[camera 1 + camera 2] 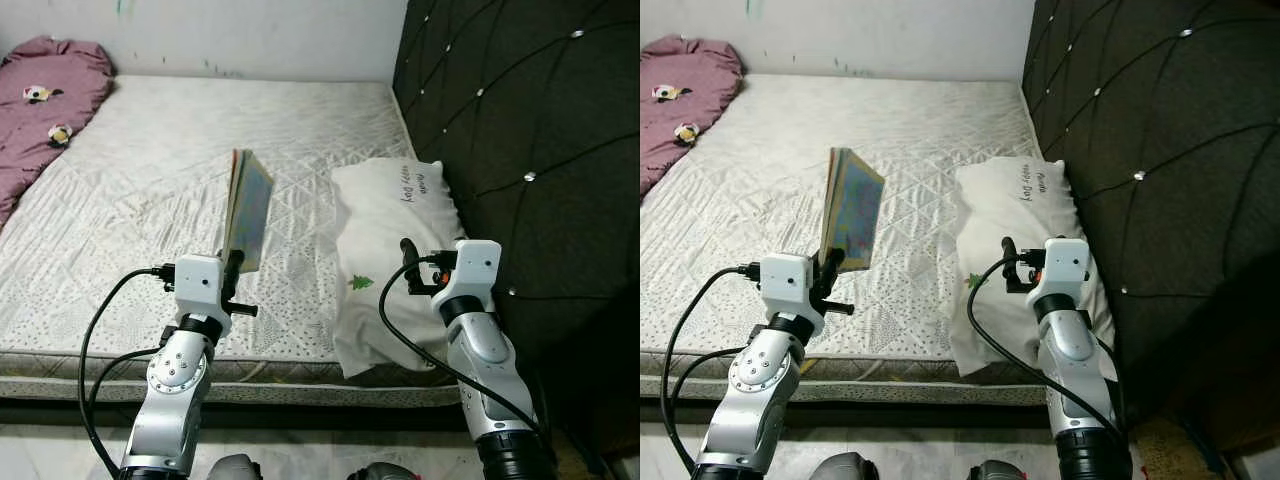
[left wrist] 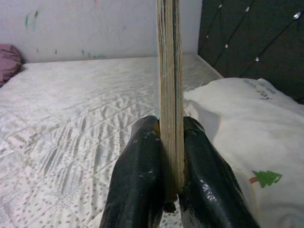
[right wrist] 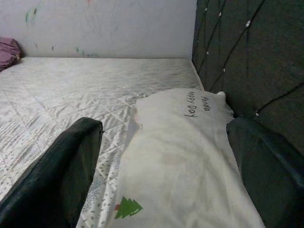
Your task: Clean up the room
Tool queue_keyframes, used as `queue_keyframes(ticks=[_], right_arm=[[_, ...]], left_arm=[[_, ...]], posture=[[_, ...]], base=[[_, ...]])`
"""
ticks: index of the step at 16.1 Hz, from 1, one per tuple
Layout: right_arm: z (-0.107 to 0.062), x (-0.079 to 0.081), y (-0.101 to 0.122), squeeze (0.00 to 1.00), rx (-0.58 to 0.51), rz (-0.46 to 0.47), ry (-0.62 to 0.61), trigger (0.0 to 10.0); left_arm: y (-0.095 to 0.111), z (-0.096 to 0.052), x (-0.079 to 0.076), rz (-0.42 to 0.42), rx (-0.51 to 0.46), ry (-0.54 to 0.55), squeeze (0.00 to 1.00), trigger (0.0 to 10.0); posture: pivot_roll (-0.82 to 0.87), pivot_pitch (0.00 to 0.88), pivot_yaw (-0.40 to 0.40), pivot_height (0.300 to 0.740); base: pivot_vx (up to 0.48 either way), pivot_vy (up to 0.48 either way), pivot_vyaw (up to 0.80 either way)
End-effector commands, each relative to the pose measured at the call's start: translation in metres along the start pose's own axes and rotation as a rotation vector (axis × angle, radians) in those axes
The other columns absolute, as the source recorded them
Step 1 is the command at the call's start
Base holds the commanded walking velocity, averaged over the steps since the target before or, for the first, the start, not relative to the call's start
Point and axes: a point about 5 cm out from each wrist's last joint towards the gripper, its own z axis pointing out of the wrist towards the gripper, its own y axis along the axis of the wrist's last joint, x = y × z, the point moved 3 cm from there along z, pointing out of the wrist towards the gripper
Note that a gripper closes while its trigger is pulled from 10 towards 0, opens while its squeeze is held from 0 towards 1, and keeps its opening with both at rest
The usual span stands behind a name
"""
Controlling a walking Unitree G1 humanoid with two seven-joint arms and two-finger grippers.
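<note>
While clamped upright in the left gripper (image 2: 172, 142), fingers shut on its lower edge, book (image 1: 248, 208) held clear above the mattress (image 1: 130, 200), long axis standing nearly vertical. Right gripper (image 3: 164, 156) spread wide and empty, aimed straight at the white pillow (image 1: 385, 250) lying lengthwise along the headboard (image 1: 530, 150). Nearer the pillow by far, so probably next for the right arm.
</note>
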Motion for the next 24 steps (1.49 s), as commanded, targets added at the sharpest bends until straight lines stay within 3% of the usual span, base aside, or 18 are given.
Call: queue_keyframes(ticks=[1,15,20,24], right_arm=[[0.0,0.0,0.004,0.0,-0.009,0.006,0.003,10.0],[-0.014,0.004,-0.003,0.0,0.029,0.015,0.031,10.0],[-0.015,0.004,-0.001,0.0,0.029,0.023,0.039,10.0],[-0.014,0.004,-0.001,0.0,0.031,0.025,0.039,10.0]], left_arm=[[0.011,0.0,0.001,0.012,-0.041,0.007,0.0,10.0],[0.01,-0.01,0.01,-0.058,-0.015,0.085,0.0,10.0],[0.01,-0.01,0.011,-0.055,-0.011,0.107,0.0,10.0],[0.01,-0.008,0.014,-0.083,-0.008,0.13,0.0,10.0]], posture=[[-0.02,0.0,-0.013,0.74],[-0.02,0.0,-0.014,0.74],[-0.02,0.0,-0.014,0.68],[-0.02,0.0,-0.018,0.675]], base=[[0.0,0.0,0.0],[0.0,0.0,0.0],[0.0,0.0,0.0],[0.0,0.0,0.0]])
